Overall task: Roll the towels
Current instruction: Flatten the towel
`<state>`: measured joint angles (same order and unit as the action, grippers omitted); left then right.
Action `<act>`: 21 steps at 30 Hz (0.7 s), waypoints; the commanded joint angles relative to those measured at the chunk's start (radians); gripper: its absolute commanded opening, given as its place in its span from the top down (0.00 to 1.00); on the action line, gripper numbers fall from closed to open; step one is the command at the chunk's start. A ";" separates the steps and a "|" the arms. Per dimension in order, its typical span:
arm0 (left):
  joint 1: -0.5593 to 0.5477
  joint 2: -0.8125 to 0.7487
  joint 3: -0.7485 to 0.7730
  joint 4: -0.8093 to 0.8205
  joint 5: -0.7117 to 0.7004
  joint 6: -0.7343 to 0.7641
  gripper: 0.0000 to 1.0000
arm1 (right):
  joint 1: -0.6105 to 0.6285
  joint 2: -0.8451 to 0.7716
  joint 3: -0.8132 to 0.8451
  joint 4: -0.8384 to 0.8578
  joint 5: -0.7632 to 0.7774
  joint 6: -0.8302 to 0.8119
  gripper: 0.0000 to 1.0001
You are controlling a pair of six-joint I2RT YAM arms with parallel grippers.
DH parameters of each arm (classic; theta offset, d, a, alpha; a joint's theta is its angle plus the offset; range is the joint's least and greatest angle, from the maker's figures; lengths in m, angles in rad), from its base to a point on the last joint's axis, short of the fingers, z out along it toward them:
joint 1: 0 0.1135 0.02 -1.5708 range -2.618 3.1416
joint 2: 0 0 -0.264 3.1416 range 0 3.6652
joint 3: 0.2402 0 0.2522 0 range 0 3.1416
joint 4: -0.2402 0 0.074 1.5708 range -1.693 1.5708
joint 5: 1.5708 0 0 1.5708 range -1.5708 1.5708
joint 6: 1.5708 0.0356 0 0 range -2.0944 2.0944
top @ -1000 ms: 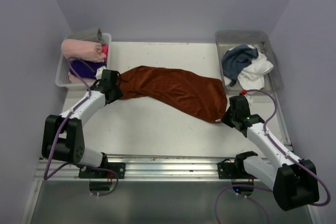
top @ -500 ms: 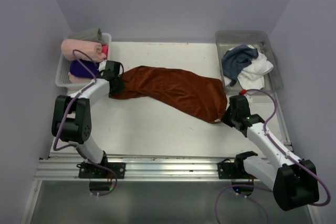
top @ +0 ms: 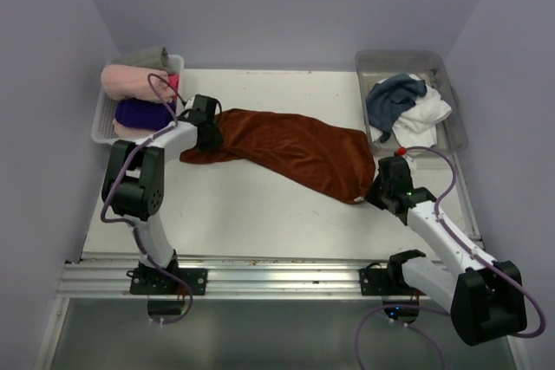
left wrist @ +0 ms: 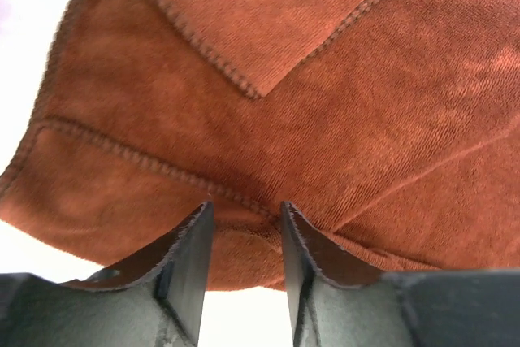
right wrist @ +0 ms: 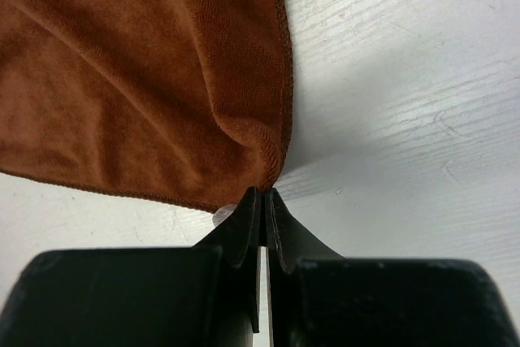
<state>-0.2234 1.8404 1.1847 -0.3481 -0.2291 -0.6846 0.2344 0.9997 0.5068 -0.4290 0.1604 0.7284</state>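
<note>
Now: one towel stretched out, two heaped in a bin

Three towels show outside the left bin. Only the top view takes in all of them: the rust-brown towel [top: 286, 152] lies as a long diagonal on the white tabletop [top: 260, 214], while the slate-blue towel [top: 392, 97] and the white towel [top: 425, 119] sit crumpled together in the clear bin [top: 453, 132] at the right.

Only the wrist views reveal the grips. The right end effector [right wrist: 262, 193] is pinched tight on a hemmed corner of the rust-brown terry. The left end effector [left wrist: 246, 217] has its two fingers parted, astride a folded, stitched edge at the cloth's far-left end.
</note>
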 commanded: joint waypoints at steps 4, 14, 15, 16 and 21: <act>-0.005 0.031 0.049 0.018 0.027 0.026 0.67 | -0.003 -0.001 0.039 0.027 -0.016 -0.009 1.00; -0.025 -0.074 0.035 -0.041 0.057 0.076 1.00 | -0.004 -0.036 0.074 -0.036 0.067 -0.024 1.00; -0.030 -0.098 0.009 -0.051 0.060 0.085 1.00 | -0.006 -0.038 0.079 -0.043 0.079 -0.027 1.00; -0.031 -0.148 -0.009 -0.057 0.060 0.089 1.00 | -0.006 -0.039 0.090 -0.051 0.094 -0.030 1.00; -0.033 -0.328 -0.211 -0.101 0.068 0.070 1.00 | -0.018 -0.050 0.101 -0.073 0.125 -0.035 1.00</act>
<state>-0.2516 1.6260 1.0798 -0.4019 -0.1673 -0.6235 0.2253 0.9710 0.5674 -0.4698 0.2295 0.7116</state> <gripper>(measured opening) 0.010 0.015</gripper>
